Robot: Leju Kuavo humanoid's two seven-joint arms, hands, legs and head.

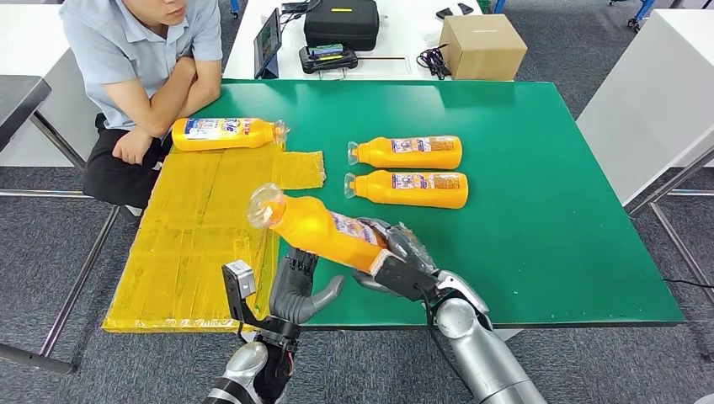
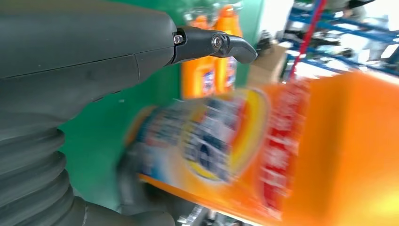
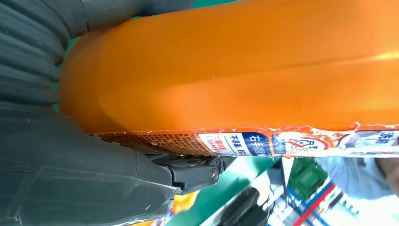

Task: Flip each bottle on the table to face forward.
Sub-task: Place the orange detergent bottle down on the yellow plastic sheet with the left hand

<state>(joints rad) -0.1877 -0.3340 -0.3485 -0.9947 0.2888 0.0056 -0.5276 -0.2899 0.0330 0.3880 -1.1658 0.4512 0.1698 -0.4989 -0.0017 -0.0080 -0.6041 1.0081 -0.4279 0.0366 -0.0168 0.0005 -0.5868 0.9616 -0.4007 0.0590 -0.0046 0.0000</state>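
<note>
Right hand [image 1: 394, 257] grasps the base end of an orange bottle [image 1: 316, 227], lifted and tilted at lower centre of the head view, cap toward upper left. Left hand [image 1: 296, 286] sits just below it, fingers apart, holding nothing. Two more bottles [image 1: 408, 152] [image 1: 410, 188] lie at centre on the green table [image 1: 547, 210], a fourth [image 1: 223, 133] at upper left on the yellow sheet [image 1: 185, 244]. Likely stiff smooth plastic, slippery, heavy if full; best gripped mid-body on the label.
</note>
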